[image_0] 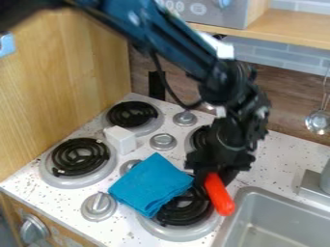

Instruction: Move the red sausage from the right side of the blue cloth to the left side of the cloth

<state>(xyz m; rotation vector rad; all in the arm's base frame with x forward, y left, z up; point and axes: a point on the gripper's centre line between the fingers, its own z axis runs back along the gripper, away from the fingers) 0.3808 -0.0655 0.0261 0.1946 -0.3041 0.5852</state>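
Above the front right burner, beside the sink's edge, hangs the black gripper (218, 174), shut on one end of a smooth red-orange rounded object (220, 195). The object slants down and to the right from the gripper, near the burner's right rim. Just left of the gripper, a folded blue cloth (151, 184) lies partly over the front right burner (184, 208) and against a stove knob. A small white block (120, 139) rests between the two left burners.
The front left burner (80, 157) and back left burner (132, 114) have black coils. Several silver knobs stand on the speckled stovetop. A metal sink (280, 219) is at the lower right, with a faucet base (312, 186). A wooden panel (58, 82) rises on the left; a shelf (293, 29) spans the upper right.
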